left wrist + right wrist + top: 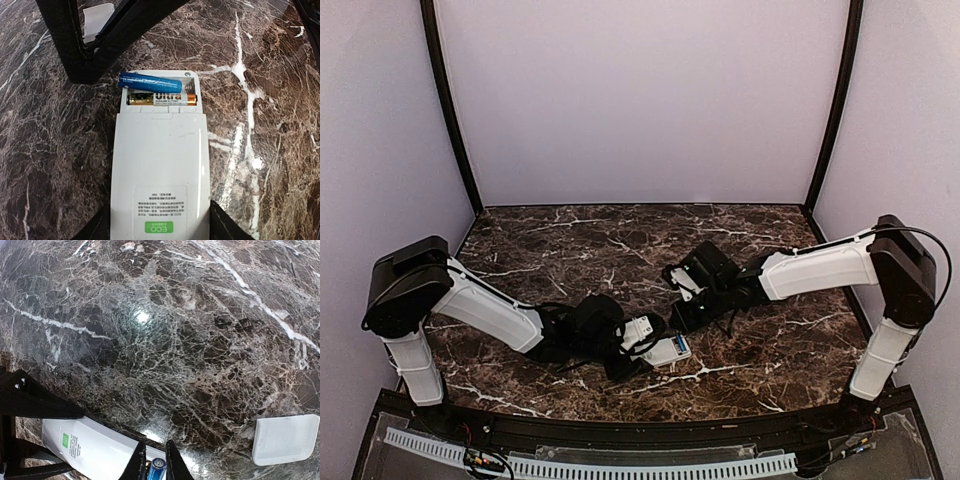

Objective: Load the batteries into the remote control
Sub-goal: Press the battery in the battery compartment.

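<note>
Remote control: face down at the near middle of the worktop, bay open, lower end cut off.
Gold battery: seated in the bay.
Blue battery: tilted across the far slot.
Right hand: slightly open beside the blue battery's end, mostly cropped.
Left hand: clamped on the remote control's sides, fingertips in frame.
White cover: apart, one edge cropped.

**Two-arm rig: body finish**

Left arm and right arm: white moulded link shells and white upright lower segments. Bulky matt black housings sit at the shoulders and wrists. One thin black cable loops round the right shoulder housing. Fingers: slim, black, tapering.
</note>
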